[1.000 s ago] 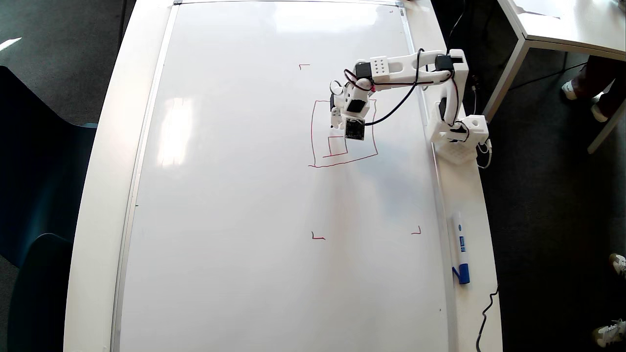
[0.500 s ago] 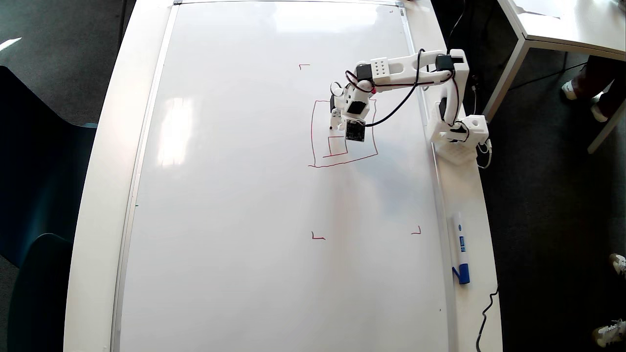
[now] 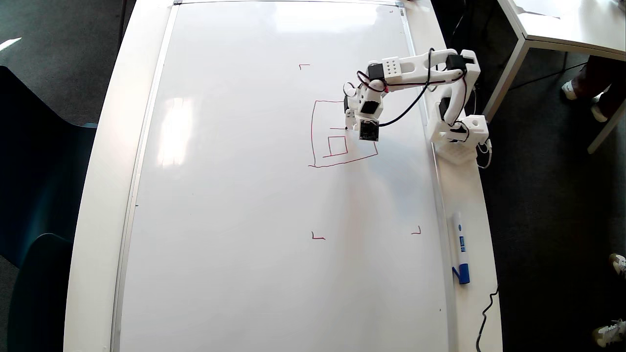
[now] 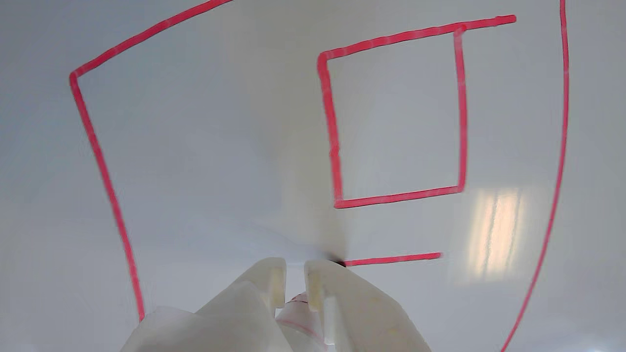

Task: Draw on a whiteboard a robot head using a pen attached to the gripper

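The whiteboard lies flat on a white table. On it is a large red outline with a small red square inside and a short red line above the square. My white gripper is at that line's right end. In the wrist view the gripper is shut on the red pen. The pen's dark tip touches the board at the left end of the short line. The small square and the outline lie beyond it.
The arm's base stands on the table's right rim. A blue and white marker lies on that rim, with a black cable below it. Small red corner marks are on the board.
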Controlling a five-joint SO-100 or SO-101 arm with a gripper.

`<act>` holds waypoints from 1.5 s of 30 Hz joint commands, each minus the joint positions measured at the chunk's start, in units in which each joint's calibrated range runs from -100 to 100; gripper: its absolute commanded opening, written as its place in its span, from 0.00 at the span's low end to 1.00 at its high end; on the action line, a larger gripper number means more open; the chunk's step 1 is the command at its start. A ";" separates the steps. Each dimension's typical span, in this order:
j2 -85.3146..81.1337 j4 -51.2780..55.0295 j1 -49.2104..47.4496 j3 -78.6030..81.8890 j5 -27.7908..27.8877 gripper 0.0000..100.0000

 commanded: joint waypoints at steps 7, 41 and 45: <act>-4.84 0.49 1.63 1.09 0.02 0.01; -4.33 -0.20 11.06 1.91 3.46 0.01; -2.82 -1.42 11.06 1.91 3.46 0.01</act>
